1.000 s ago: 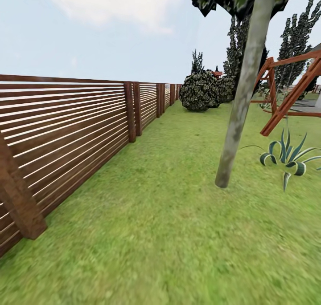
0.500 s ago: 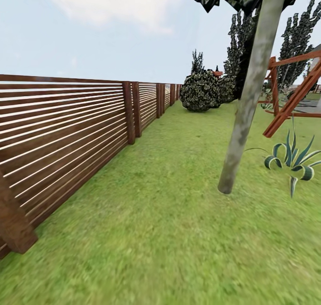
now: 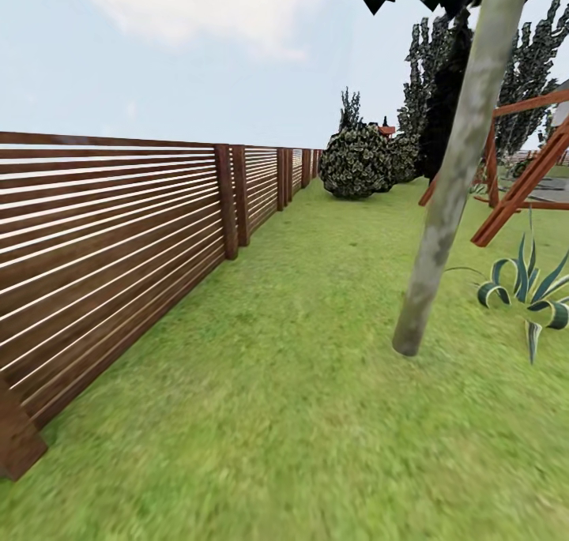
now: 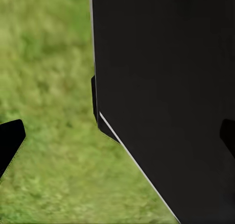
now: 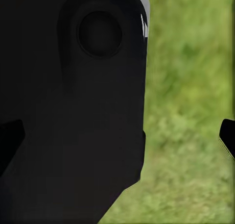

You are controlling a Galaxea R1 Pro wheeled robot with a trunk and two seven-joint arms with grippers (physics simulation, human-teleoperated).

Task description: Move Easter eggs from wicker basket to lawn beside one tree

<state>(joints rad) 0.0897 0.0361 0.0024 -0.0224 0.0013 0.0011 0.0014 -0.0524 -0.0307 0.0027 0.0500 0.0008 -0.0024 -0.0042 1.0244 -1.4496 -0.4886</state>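
While both end effectors, left [image 4: 117, 136] and right [image 5: 117, 136], stand released over lawn [image 3: 300, 415], fence [image 3: 118, 233] runs beside a leaning trunk [image 3: 458, 178].

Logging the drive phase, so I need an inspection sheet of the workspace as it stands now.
Surface: mottled green lawn, flat.
Job's things: leaning pale-trunk tree ahead right; eggs and basket nothing seen.
Clutter: striped spiky plant beside the trunk.
Grippers: left gripper and right gripper open, holding nothing, over grass with dark robot body between the fingers.
Cables: nothing seen.
Surroundings: slatted wooden fence at left, round bush, red-brown wooden frame.
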